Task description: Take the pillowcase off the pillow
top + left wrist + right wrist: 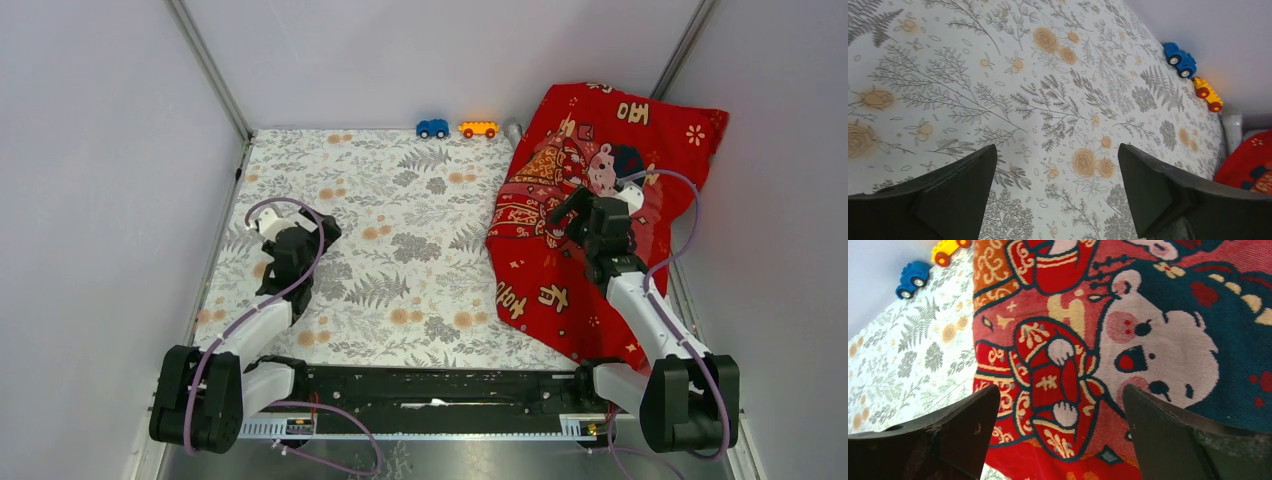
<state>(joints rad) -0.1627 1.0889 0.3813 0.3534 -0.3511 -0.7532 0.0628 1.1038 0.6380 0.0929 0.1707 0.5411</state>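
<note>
the pillowcase [540,270] lies in the right half of the top view, a red printed heap running from the upper right corner down toward my right arm's base, its far side against the right wall. it bulges as if stuffed and i see no white of the pillow anywhere, so i judge the pillow is inside and the removal not yet begun. i cannot tell from these views where the cover's open end is. my right hand [1060,390] hovers just above the bear print, fingers spread wide, nothing between them. my left hand [1057,147] hangs over the bare floral table [400,250] at the left of the top view, also spread and holding nothing, well apart from the cloth. a blue toy car [432,128] and a yellow toy car [478,129] sit at the far edge, upper centre, near the cover's corner. i take this as the reach-and-grasp step. next i should lower the right hand, pinch a fold of cover alone, not the filling, and bring the left across to hunt for the opening.
</note>
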